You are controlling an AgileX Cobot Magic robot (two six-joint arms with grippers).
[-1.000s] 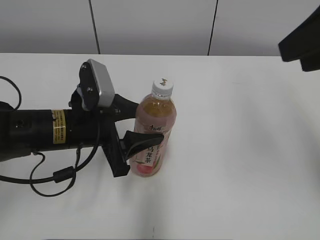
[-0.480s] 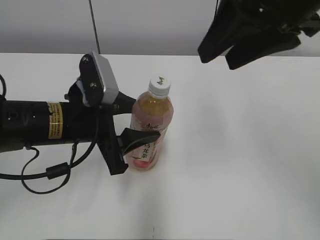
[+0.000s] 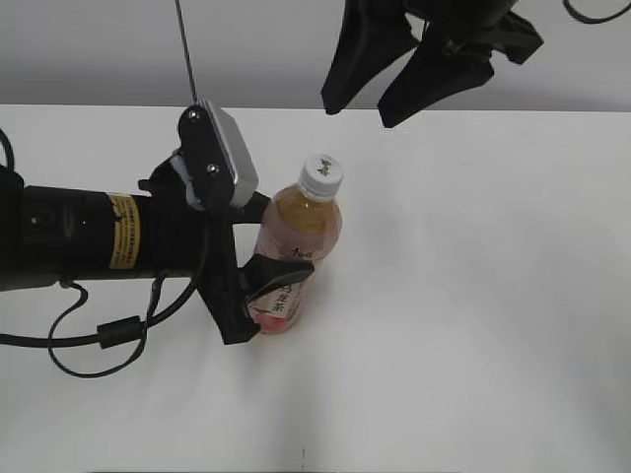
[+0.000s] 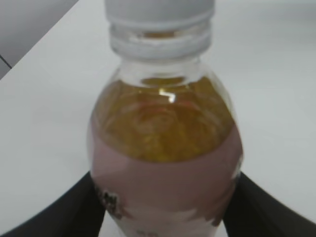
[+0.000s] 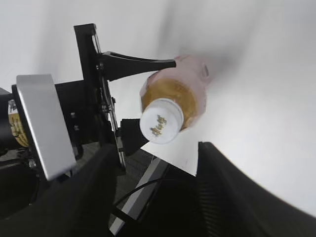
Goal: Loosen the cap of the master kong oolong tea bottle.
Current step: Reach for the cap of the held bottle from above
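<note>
The master kong oolong tea bottle [image 3: 296,251] stands tilted on the white table, amber tea above a pink label. Its white cap [image 3: 321,176] with a small dark logo is on top. My left gripper [image 3: 264,241] is shut on the bottle's body, one black finger on each side; the left wrist view shows the bottle [image 4: 165,148] between the fingers and the cap [image 4: 159,15] at the top edge. My right gripper [image 3: 380,103] hangs open and empty above and to the right of the cap. The right wrist view shows the cap [image 5: 161,121] from above, beyond the open fingers [image 5: 157,192].
The white table [image 3: 473,296] runs to a grey panelled wall at the back. A black cable [image 3: 99,340] loops under the left arm on the table's left side.
My right gripper has come in from the upper right towards the spot above the cap. The left arm has shifted the held bottle slightly, and it leans more.
</note>
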